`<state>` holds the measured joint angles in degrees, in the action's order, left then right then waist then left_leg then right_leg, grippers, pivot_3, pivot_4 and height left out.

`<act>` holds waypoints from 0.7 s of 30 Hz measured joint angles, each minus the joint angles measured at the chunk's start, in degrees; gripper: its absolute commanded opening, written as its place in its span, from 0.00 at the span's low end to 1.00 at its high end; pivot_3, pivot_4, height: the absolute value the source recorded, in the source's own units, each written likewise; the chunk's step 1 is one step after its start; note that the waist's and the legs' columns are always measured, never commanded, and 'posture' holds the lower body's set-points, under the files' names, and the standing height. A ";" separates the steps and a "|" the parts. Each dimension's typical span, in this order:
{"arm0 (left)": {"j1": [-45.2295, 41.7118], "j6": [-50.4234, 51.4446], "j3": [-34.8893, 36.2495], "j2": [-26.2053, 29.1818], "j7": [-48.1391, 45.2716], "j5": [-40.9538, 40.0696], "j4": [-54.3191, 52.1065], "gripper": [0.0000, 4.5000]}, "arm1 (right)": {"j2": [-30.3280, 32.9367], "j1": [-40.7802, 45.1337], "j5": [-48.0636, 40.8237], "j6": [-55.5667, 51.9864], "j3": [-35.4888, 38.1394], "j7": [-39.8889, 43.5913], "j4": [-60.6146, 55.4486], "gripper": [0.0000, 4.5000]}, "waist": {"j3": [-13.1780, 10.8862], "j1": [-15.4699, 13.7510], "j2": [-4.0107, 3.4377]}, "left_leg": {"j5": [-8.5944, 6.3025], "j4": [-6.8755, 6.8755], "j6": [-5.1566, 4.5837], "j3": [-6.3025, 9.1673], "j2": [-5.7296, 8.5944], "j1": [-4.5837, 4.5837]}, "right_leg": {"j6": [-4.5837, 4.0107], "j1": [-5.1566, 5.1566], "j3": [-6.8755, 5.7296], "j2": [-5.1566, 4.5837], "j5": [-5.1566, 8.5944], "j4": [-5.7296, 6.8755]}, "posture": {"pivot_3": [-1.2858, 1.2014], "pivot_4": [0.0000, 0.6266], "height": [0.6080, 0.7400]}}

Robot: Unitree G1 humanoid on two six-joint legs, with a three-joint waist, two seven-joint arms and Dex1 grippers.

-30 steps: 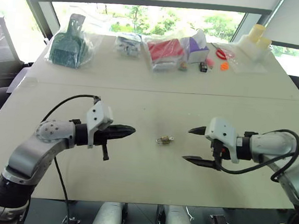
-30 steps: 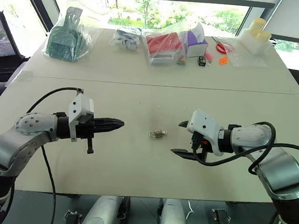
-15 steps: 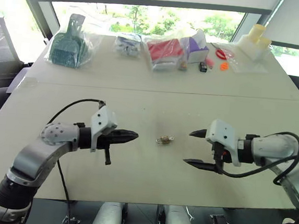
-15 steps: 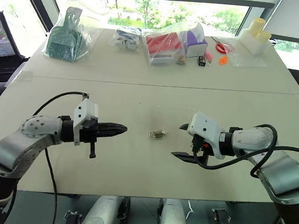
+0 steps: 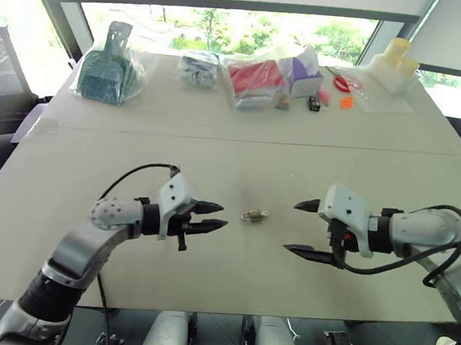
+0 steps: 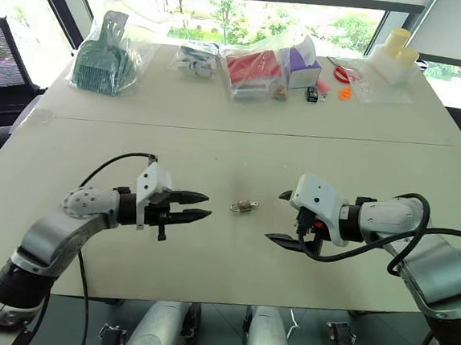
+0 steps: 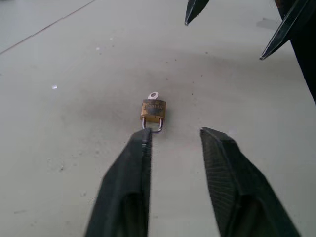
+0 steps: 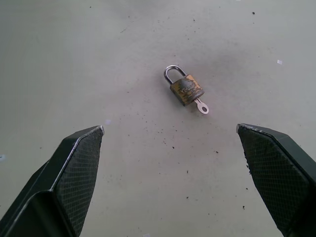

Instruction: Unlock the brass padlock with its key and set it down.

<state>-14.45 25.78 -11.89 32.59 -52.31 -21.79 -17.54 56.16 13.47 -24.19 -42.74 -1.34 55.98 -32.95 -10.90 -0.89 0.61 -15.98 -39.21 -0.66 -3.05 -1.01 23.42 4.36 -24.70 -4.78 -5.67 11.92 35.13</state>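
Right wrist view looks down on the brass padlock [image 8: 186, 90], which lies flat on the pale worktop [image 8: 74, 59] with its silvery shackle closed and a small key [image 8: 202, 107] seated in the end opposite the shackle. From the head camera the padlock sits near the middle of the worktop, between the two arms and apart from both. The left pincer [image 5: 213, 217] points toward it from just beside, fingers parted and holding nothing; in the left wrist view one fingertip [image 7: 142, 139] comes close to the shackle. The right pincer [image 5: 300, 226] stands near on the other side, spread wide and empty. Bagged goods [image 5: 259, 80] line the far edge, well apart.
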 measured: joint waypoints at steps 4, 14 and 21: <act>-3.83 -4.08 -3.73 -4.79 0.11 4.21 7.35 0.98 | -0.05 0.08 -0.47 -0.35 -0.01 -0.56 -0.40 1.00 | 0.00 -0.12 0.01 | 0.00 -0.01 0.00 0.00 0.01 0.00 | 0.00 0.00 0.00 0.00 0.00 0.01 | 0.52 0.24 1.00; -11.02 -13.06 -9.92 -13.40 -0.01 12.57 24.18 0.98 | -0.13 -0.31 -1.05 -0.88 0.01 -2.79 -1.87 1.00 | 0.00 0.00 0.02 | 0.00 -0.01 -0.01 0.02 0.03 0.00 | 0.04 0.00 -0.01 0.00 -0.03 0.02 | 0.52 0.24 1.00; -13.98 -18.20 -9.75 -16.95 0.98 15.59 31.45 0.98 | -0.14 -1.42 -1.59 -1.66 0.06 -4.13 -2.83 1.00 | 0.02 -0.15 0.02 | 0.00 -0.03 -0.02 0.03 0.03 0.00 | 0.07 0.02 -0.01 -0.02 -0.05 0.03 | 0.52 0.24 1.00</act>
<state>-28.43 7.57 -21.64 15.64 -51.33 -6.20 13.90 56.02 12.05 -25.77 -44.39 -1.28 51.85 -35.79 -10.88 -1.04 0.63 -15.98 -39.24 -0.68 -3.03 -0.99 23.42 4.43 -24.68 -4.78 -5.69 11.87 35.16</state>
